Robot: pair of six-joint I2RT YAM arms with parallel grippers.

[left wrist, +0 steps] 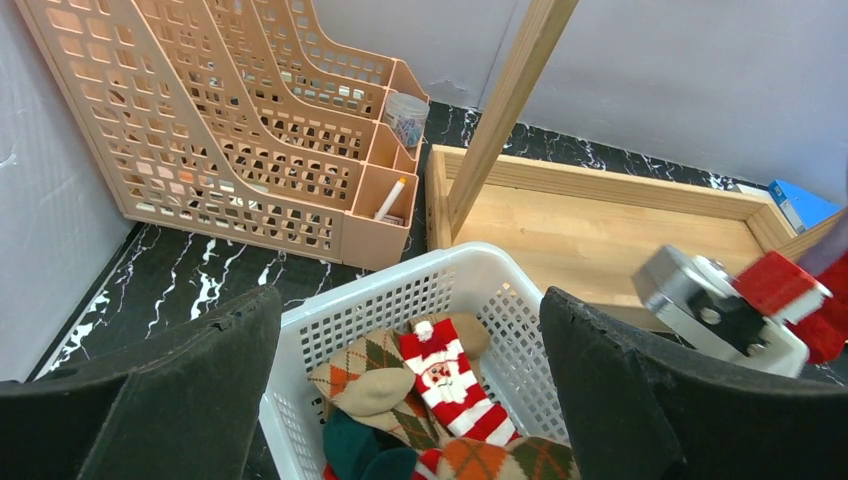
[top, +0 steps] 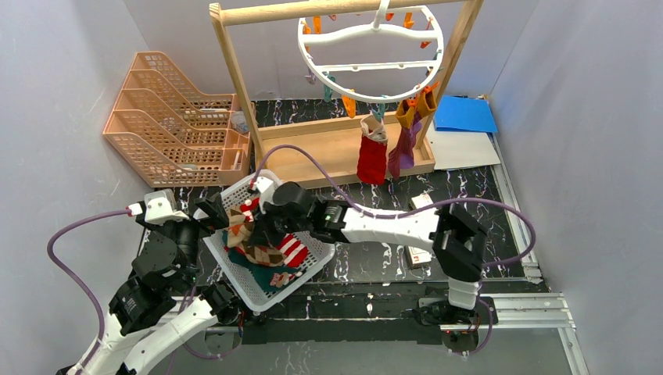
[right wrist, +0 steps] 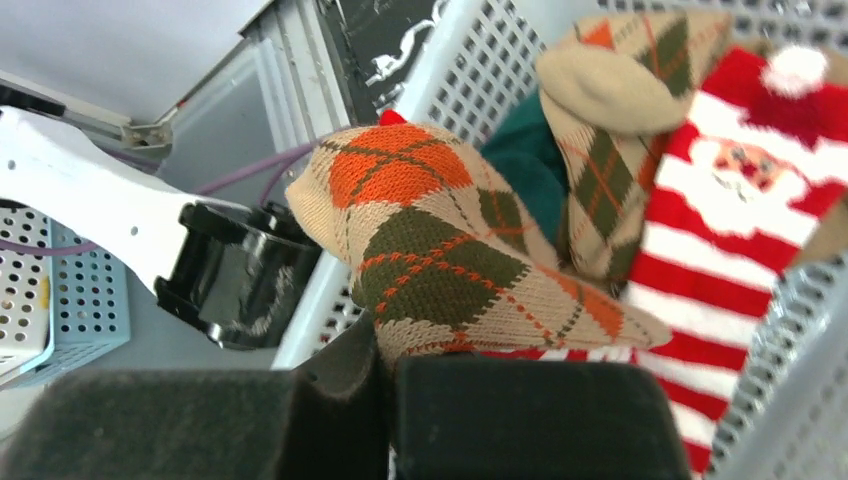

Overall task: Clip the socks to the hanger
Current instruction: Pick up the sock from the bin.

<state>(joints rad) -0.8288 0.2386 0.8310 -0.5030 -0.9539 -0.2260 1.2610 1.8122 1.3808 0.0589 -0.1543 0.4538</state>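
Note:
The white round hanger (top: 371, 55) hangs from the wooden rack's top bar, with a red sock (top: 372, 158) and a maroon-purple sock with orange cuffs (top: 405, 141) clipped under it. A white basket (top: 309, 269) holds more socks. My right gripper (right wrist: 390, 400) is shut on a brown-orange argyle sock (right wrist: 440, 250) and holds it just above the pile. Below lie a red-and-white striped Santa sock (right wrist: 740, 200), a second argyle sock (right wrist: 610, 120) and a dark teal sock (right wrist: 530, 160). My left gripper (left wrist: 410, 400) is open and empty over the basket's back-left rim.
The wooden frame rack (top: 313, 156) stands behind the basket. A peach file organizer (top: 172, 117) is at the back left. A blue folder (top: 465, 113) and white paper lie at the back right. A small box (top: 418, 254) lies under the right arm.

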